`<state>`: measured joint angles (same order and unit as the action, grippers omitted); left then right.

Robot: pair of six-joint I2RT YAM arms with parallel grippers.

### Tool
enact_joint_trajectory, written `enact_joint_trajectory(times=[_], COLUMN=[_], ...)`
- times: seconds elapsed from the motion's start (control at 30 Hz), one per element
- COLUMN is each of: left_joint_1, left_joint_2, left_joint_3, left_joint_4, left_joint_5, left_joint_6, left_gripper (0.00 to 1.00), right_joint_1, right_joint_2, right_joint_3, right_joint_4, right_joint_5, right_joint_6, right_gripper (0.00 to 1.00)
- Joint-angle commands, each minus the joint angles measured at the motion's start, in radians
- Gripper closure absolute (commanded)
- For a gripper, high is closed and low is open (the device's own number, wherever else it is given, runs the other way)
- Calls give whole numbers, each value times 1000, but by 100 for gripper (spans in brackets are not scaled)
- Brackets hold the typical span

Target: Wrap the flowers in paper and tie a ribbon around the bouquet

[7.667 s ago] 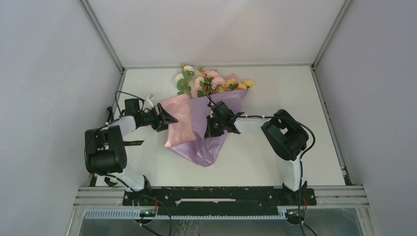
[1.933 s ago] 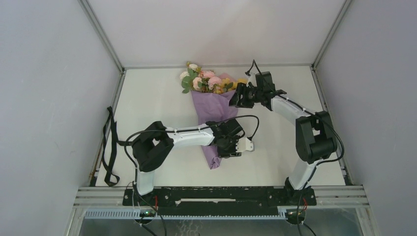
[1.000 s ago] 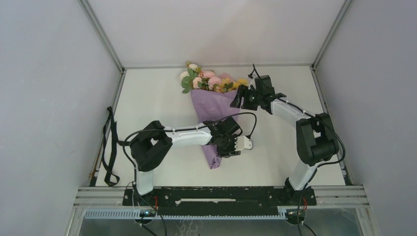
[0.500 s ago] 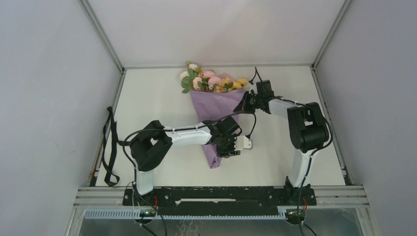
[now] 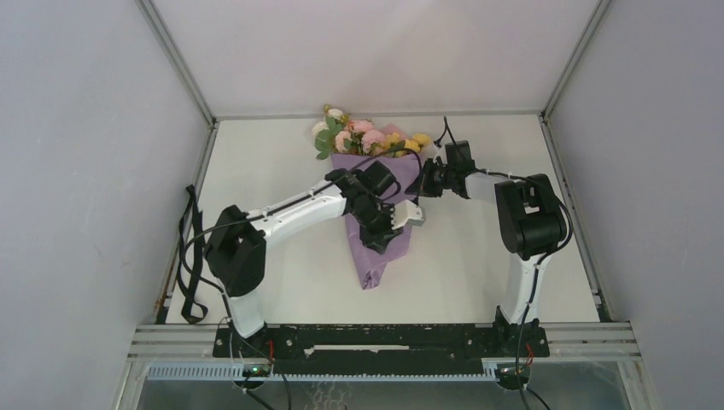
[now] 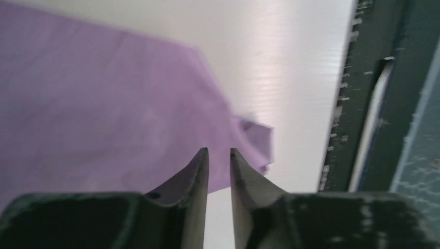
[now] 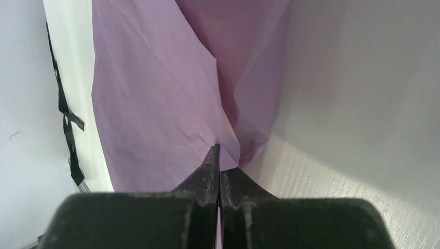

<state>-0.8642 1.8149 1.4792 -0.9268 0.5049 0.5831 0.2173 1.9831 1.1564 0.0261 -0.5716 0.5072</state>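
The bouquet lies on the white table: pink, yellow and cream flowers (image 5: pixel 363 141) at the far end, with the purple paper (image 5: pixel 376 260) rolled round them into a cone that points toward the arms. My left gripper (image 5: pixel 380 239) hovers over the middle of the cone. In the left wrist view its jaws (image 6: pixel 218 150) stand a narrow gap apart above the paper (image 6: pixel 104 104), with nothing between them. My right gripper (image 5: pixel 422 182) is at the cone's upper right edge, shut (image 7: pixel 218 147) on a folded corner of the paper (image 7: pixel 155 104). The dark ribbon (image 5: pixel 189 256) lies along the table's left edge.
Grey walls and aluminium rails (image 5: pixel 179 60) close the table in on three sides. The black base bar (image 5: pixel 384 340) runs along the near edge and shows in the left wrist view as a dark rail (image 6: pixel 363 104). The ribbon (image 7: pixel 66 116) is far from both grippers.
My left gripper has moved from the cone's lower part up to its middle, and its jaws have narrowed. The right gripper has moved to the paper's upper right edge and closed.
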Motion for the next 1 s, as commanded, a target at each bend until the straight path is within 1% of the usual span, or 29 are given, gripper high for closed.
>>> enact_joint_trajectory(times=[0.0,0.07,0.2,0.33,0.5,0.63,0.67,0.77,0.83,0.9,0.97], left_joint_1=[31,15,-41,-101,-106,-103,-102,-102,-97,-94,-90], left_joint_2=[28,40,37,68,94,89,93,114,121,119,114], left_joint_3=[-59,-92,-176,-230,-279,-287,-284,-269,-261,-259,-263], left_joint_4=[45,51,105,112,104,124,124,113,106,105,105], left_joint_5=[-102,-109,-134,-136,-129,-127,-126,-116,-111,-105,-102], left_joint_6=[-49,-18,17,55,77,80,80,80,80,80,80], left_gripper=[79,81,80,79,77,77,76,75,75,75,75], right_joint_1=[1,1,1,1,-6,-17,-17,-20,-23,-25,-26], right_joint_2=[-8,-11,-13,-13,-28,-33,-33,-43,-71,-120,-175], right_joint_3=[5,5,6,5,5,18,24,25,25,24,15], right_joint_4=[42,38,42,47,54,50,40,17,-17,-104,-152], right_joint_5=[24,30,44,63,86,85,86,90,105,134,158], right_joint_6=[2,0,6,14,14,10,4,-7,-27,-62,-83], right_gripper=[100,100,100,100,100,100,98,79,69,60,49])
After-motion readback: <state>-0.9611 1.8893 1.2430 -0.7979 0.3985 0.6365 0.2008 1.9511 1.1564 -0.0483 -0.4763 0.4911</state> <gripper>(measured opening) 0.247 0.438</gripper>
